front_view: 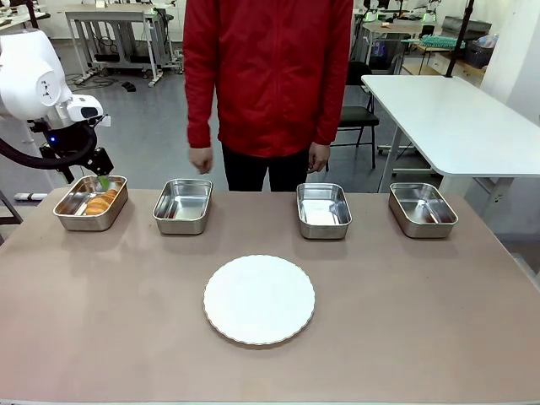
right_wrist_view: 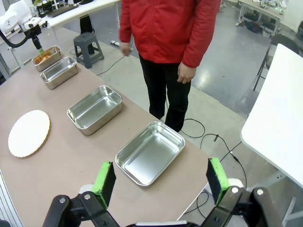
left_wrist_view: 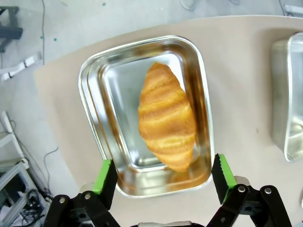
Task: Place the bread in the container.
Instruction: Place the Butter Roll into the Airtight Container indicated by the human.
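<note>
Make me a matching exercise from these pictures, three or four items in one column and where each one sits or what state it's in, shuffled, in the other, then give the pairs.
Column one:
1. bread
2. plate
3. left gripper
4. person

Column two:
A. standing at the far side of the table
B. lying inside the container
C. open above the leftmost pan
D. on the table's middle, nearer the robot than the row of pans

Pairs: 1-B, 2-D, 3-C, 4-A
</note>
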You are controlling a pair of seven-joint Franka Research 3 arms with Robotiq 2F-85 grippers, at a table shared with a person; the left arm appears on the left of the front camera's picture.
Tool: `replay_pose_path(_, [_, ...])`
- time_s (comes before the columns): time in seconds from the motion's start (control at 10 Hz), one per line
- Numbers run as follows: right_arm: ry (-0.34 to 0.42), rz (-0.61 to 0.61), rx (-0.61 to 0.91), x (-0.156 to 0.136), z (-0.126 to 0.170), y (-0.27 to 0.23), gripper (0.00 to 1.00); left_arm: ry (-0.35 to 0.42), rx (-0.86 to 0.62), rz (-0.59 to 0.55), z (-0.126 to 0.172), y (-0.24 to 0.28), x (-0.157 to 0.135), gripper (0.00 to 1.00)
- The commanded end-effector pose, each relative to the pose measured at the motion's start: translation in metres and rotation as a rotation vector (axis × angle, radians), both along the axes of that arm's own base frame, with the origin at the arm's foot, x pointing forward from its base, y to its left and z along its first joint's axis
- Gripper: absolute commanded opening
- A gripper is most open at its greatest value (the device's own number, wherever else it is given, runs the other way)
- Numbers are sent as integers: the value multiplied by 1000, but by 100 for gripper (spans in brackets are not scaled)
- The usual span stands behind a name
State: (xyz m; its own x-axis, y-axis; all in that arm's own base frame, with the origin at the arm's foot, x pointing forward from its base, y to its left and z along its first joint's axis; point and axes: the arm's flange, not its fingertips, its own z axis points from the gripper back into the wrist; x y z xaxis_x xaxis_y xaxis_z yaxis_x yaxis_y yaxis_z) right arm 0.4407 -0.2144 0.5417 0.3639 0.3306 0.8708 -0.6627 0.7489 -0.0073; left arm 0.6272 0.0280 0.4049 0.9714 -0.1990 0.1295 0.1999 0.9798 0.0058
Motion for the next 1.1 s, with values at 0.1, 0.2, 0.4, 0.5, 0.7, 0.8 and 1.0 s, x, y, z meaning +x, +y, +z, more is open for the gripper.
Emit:
replay_pose_path(0.1, [-7,2,1,-1,1,0,100,-64,-33,19,27,-1,-56,100])
replay_pose_path(0.2, [-7,2,1,-1,1,0,100,-85,-39,34,36,1,-76,100])
replay_pose_path(0.4, [-7,2,1,-1,1,0,100,-159,-41,58,53,8,-127,100])
replay_pose_path(0.5, [-7,2,1,-1,1,0,100,-193,-45,58,60,11,-156,100])
replay_pose_path(0.7, [-7,2,1,-1,1,0,100,-218,-70,59,67,16,-197,100])
replay_pose_path(0.8, [-7,2,1,-1,1,0,100,-212,-85,33,67,15,-216,100])
replay_pose_path(1.0, [-7,2,1,-1,1,0,100,-227,-100,49,63,19,-234,100])
